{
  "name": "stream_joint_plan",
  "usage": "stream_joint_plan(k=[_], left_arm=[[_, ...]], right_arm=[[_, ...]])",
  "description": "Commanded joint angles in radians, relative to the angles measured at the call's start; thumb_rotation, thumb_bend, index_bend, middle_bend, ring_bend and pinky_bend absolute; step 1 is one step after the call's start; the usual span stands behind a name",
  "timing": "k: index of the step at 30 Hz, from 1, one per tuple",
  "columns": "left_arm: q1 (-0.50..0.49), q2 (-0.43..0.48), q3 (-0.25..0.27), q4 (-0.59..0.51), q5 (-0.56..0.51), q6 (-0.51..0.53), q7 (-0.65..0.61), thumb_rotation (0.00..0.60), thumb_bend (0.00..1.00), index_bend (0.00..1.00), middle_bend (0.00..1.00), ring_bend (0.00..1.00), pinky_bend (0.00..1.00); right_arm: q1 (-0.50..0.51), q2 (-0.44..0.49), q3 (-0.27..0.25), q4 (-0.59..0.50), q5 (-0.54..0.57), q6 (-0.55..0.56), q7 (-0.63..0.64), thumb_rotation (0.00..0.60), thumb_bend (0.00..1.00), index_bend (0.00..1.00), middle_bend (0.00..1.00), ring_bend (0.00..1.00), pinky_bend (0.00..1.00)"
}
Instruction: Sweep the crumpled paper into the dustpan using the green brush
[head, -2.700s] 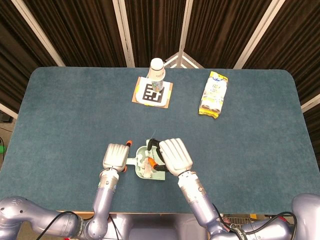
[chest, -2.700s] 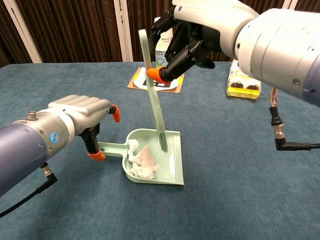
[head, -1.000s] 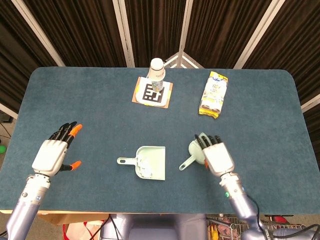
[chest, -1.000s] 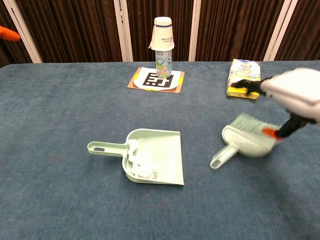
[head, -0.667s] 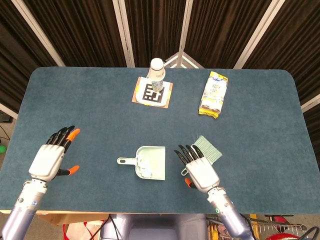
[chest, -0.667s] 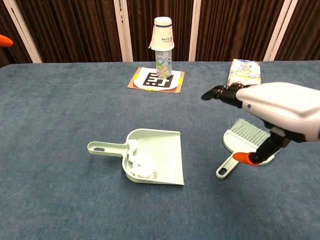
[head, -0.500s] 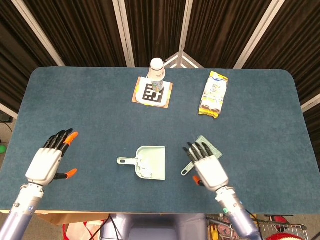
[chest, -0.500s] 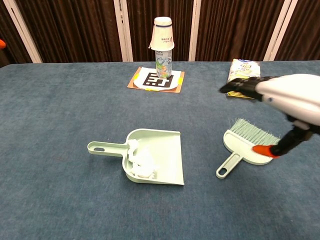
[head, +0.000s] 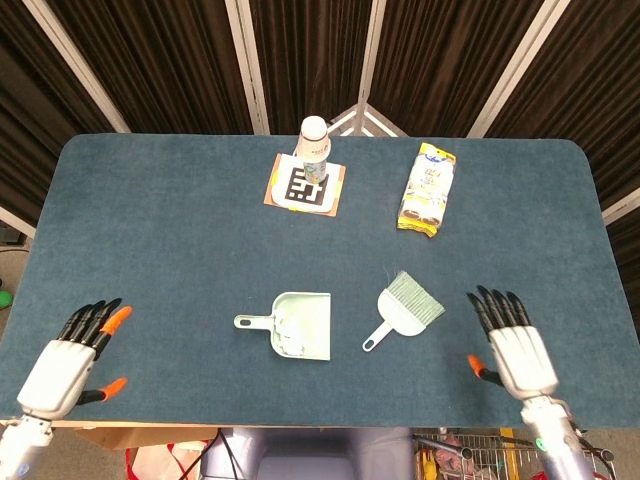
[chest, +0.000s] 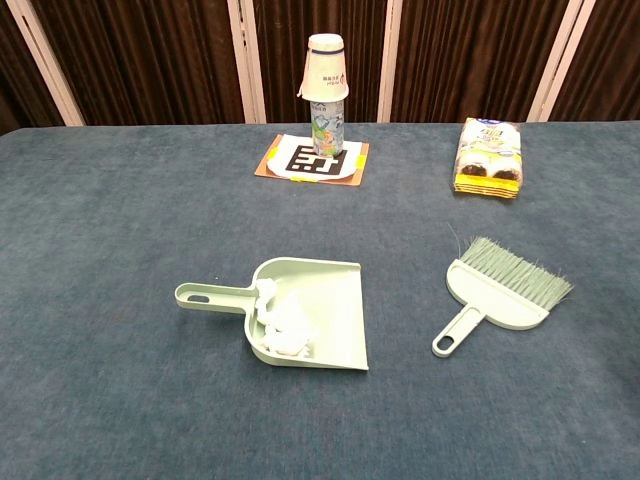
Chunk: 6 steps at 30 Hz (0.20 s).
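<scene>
The pale green dustpan (head: 310, 318) (chest: 335, 305) lies flat near the table's front middle, handle to the left. White crumpled paper (head: 291, 340) (chest: 282, 328) sits inside it at the handle end. The green brush (head: 404, 306) (chest: 497, 290) lies on the cloth to the right of the dustpan, bristles away from me. My left hand (head: 65, 366) is at the front left corner, fingers spread, holding nothing. My right hand (head: 514, 347) is at the front right, right of the brush, fingers spread and empty. Neither hand shows in the chest view.
A bottle with a paper cup on top (head: 314, 147) (chest: 327, 85) stands on a marker card (head: 306, 184) at the back middle. A yellow packet (head: 427, 187) (chest: 487, 158) lies at the back right. Dark curtains hang behind the blue table (head: 150, 230).
My right hand let go of the brush and drew back to the front right. My left hand left the dustpan handle and moved up to the front left corner. Brush and dustpan lie still.
</scene>
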Motion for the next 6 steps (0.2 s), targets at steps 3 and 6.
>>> stream_joint_plan(k=[3, 6], left_arm=[[0.052, -0.008, 0.005, 0.093, 0.033, 0.050, 0.006, 0.600, 0.02, 0.00, 0.00, 0.00, 0.03], [0.060, -0.010, -0.010, 0.111, 0.024, 0.052, 0.012, 0.600, 0.02, 0.00, 0.00, 0.00, 0.01]], right_arm=[[-0.145, 0.034, -0.088, 0.159, -0.159, 0.151, 0.142, 0.600, 0.28, 0.00, 0.00, 0.00, 0.00], [-0.165, 0.037, -0.075, 0.194, -0.172, 0.174, 0.173, 0.600, 0.28, 0.00, 0.00, 0.00, 0.00]])
